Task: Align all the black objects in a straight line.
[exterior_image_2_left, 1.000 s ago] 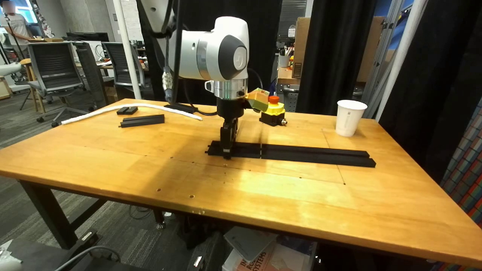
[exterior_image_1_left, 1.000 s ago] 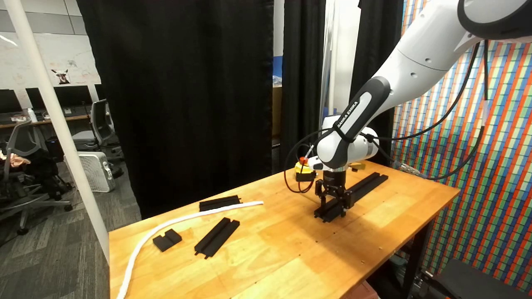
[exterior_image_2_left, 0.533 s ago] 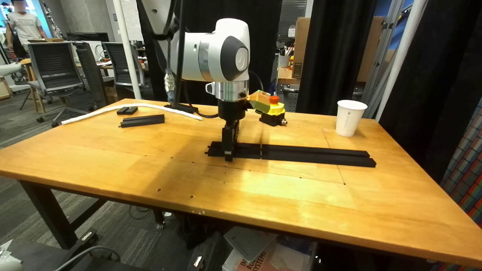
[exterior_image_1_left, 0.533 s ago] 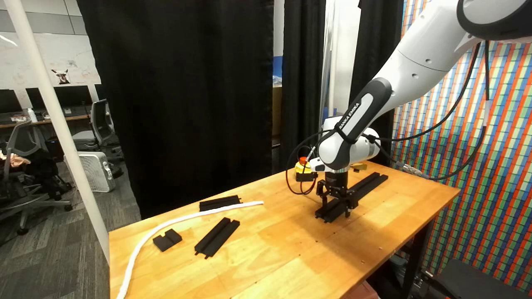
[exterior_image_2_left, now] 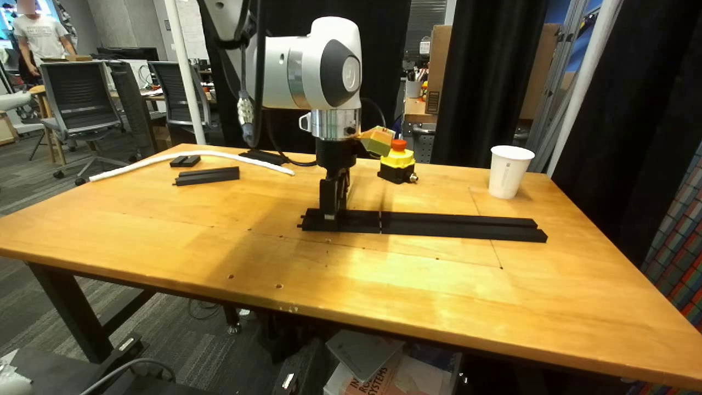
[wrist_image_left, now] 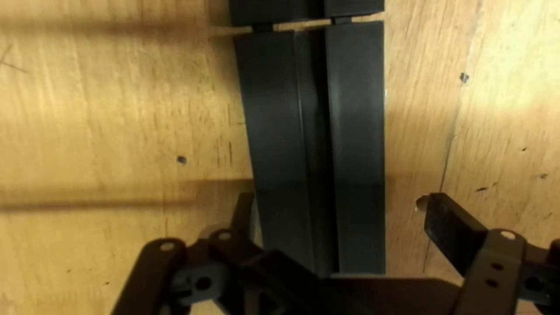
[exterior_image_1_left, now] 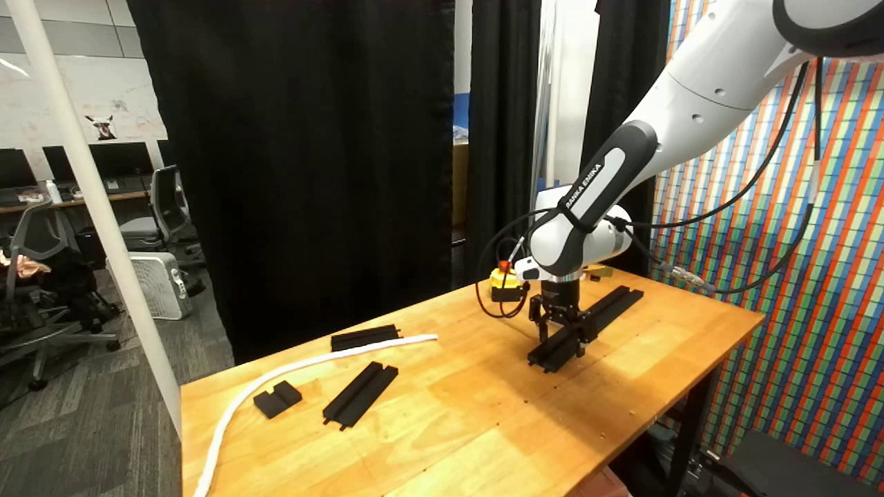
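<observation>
The arm point(exterior_image_1_left: 701, 93) points its spread claw point(wrist_image_left: 341, 209) downward.

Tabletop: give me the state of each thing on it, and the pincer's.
Pincer: open
Long bar: flat
Bar below pincer: flat, not clamped, end to end with long bar, narrow gap between
Cord: curved
Bar by cord: flat, out of line
Block: flat, out of line
Bar by block: flat, out of line
Cup: upright, contents hidden
Stop button: upright, pressed or not can't be told
</observation>
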